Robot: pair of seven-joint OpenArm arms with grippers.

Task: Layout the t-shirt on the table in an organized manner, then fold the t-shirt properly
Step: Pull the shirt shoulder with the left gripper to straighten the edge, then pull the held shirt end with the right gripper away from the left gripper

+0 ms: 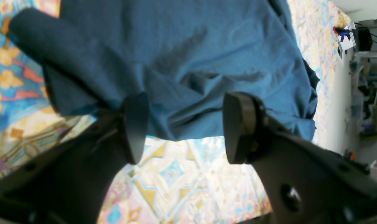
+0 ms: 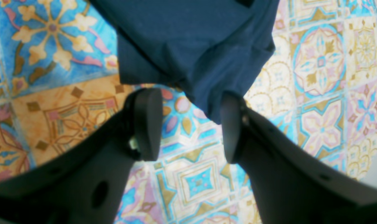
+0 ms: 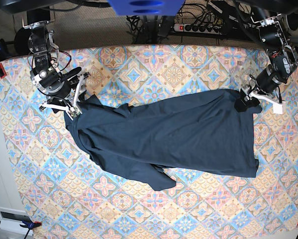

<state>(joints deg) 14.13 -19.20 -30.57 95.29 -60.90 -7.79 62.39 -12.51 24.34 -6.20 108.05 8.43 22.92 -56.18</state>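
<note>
From overhead, one t-shirt (image 3: 168, 134) lies spread across the patterned worktop (image 3: 188, 209), an arm at each end. The right wrist view shows the right gripper (image 2: 191, 124), fingers apart, a cloth corner brushing one finger (image 2: 230, 127). The left wrist view shows the left gripper (image 1: 182, 127), fingers apart over the shirt's edge. Two grippers, one shirt.

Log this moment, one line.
t-shirt spread, wrinkled on table | left hand open at edge | right hand open at corner
</note>
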